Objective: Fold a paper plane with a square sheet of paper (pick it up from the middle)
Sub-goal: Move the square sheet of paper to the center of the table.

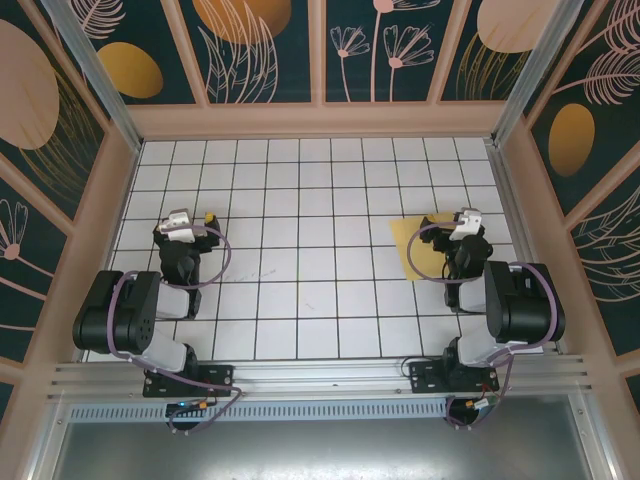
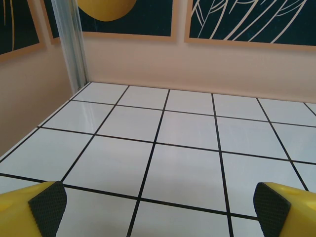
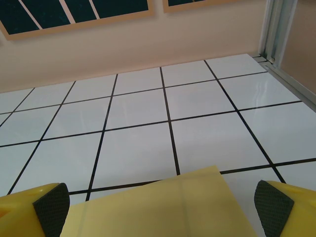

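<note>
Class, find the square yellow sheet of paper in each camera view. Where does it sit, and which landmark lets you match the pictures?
Top external: the square sheet of paper lies right of centre, partly under the right arm.
Right wrist: the square sheet of paper sits bottom middle, framed by the open right gripper.
Left wrist: tiles and a metal corner post ahead.
Shared landmark: the white grid table.
</note>
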{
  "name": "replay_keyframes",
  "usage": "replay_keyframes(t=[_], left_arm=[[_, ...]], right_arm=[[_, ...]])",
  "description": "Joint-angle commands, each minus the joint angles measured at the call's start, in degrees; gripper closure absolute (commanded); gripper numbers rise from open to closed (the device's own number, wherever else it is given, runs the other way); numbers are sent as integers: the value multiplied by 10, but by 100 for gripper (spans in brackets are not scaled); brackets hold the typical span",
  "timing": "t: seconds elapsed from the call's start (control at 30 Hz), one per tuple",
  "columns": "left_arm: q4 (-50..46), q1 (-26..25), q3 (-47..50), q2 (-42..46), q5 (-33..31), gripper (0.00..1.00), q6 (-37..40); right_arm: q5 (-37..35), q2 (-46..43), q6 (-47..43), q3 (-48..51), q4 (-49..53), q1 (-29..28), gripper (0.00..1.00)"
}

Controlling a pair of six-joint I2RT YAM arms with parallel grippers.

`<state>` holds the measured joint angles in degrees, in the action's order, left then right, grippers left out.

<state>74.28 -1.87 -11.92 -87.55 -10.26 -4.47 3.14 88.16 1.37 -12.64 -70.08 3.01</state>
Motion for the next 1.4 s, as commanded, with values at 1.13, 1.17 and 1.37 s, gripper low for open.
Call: replay_keyframes(t=[1.13,1.17,1.37], left_arm=[[-456,2,-94,314,-142,1,-271],[-485,1,-95,332,-146,1,-313],[-480,2,-83,371,54,1,-328]], right_arm=[[101,1,219,-362,729,-32,1],[127,12,235,-355,725,-33,1],[147,32,265,-316,692,-56,5]])
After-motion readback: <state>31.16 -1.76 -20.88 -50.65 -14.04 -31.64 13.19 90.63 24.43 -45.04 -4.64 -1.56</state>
